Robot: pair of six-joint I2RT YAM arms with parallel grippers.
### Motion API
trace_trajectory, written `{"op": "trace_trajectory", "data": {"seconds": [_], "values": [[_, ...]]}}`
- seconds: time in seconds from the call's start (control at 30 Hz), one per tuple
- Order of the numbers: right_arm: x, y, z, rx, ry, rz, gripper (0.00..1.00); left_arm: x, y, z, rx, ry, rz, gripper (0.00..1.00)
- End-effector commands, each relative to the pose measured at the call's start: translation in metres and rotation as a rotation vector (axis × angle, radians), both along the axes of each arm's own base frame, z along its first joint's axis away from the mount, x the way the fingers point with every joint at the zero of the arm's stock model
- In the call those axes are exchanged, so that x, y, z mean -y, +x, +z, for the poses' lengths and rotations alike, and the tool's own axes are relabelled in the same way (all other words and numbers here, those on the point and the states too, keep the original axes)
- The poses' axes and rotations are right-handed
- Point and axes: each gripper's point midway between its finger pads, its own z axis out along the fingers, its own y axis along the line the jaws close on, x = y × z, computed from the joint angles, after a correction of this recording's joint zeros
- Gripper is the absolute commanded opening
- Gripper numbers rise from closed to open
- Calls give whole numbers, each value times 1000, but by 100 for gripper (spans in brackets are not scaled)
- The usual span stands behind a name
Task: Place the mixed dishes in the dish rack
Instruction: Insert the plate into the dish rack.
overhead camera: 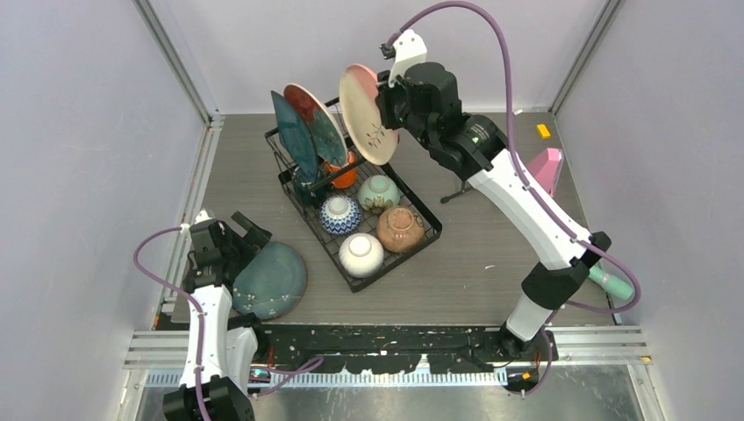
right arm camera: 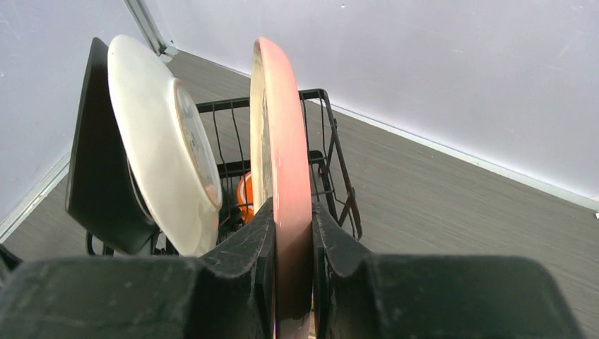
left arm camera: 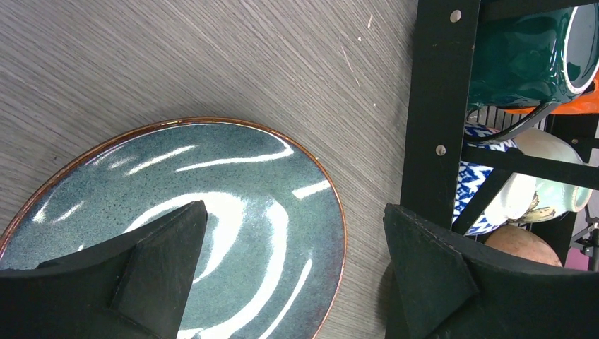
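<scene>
The black wire dish rack (overhead camera: 318, 235) stands mid-table. Mint (overhead camera: 378, 193), blue-patterned (overhead camera: 339, 214), tan (overhead camera: 400, 229) and white (overhead camera: 361, 254) bowls sit in it. At its far end stand a dark teal plate (overhead camera: 292, 136) and a reddish plate (overhead camera: 316, 123), with an orange mug (overhead camera: 344, 175) below. My right gripper (right arm camera: 292, 212) is shut on the rim of a pink plate (right arm camera: 279, 127), held upright above the rack's far end. My left gripper (left arm camera: 294, 207) is open low over a teal plate (left arm camera: 212, 183) lying on the table. One finger is over the plate, the other past its rim beside the rack (left arm camera: 431, 106).
A dark green mug (left arm camera: 523, 56) sits in the rack's raised end. A pink wedge (overhead camera: 546, 168) and a black tripod (overhead camera: 456, 191) stand right of the rack. A mint cylinder (overhead camera: 611, 281) lies behind the right arm. A small yellow block (overhead camera: 544, 131) is at the back right. Walls enclose the table.
</scene>
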Motion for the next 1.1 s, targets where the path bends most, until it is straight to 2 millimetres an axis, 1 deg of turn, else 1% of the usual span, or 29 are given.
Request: {"op": "trace_trajectory", "data": {"seconds": [0.0,0.1,0.13,0.17,0.2,0.33,0.43,0.5,0.6,0.7,0.77,0.87,0.97,1.07], "values": [[-4,11,69,186,140,-8,0,-4,3,10,23,36,-3,100],[-20,22,51,155,126,12,0,-5,3,8,20,38,4,98],[-27,28,41,138,114,13,0,-6,3,9,20,39,5,98],[-30,30,37,130,116,11,0,-6,3,9,18,41,7,98],[-35,36,28,117,106,8,0,-6,3,9,18,43,7,98],[-46,44,5,87,67,1,0,-8,1,7,7,51,11,98],[-52,44,-7,79,32,-23,0,-9,1,5,4,53,15,98],[-59,42,-15,85,2,-34,2,-8,1,4,3,52,15,98],[-70,38,-25,76,-16,-23,11,-9,2,3,1,47,19,98],[-76,35,-37,56,-42,-18,17,-9,2,2,-3,48,19,98],[-78,32,-42,39,-45,-12,24,-10,2,2,-6,52,20,98],[-79,30,-41,34,-26,-8,29,-10,1,-1,-14,51,22,98],[-77,27,-35,31,-13,-6,36,-10,0,-1,-14,52,25,98],[-78,23,-26,34,11,12,40,-10,0,-2,-18,53,25,98]]}}
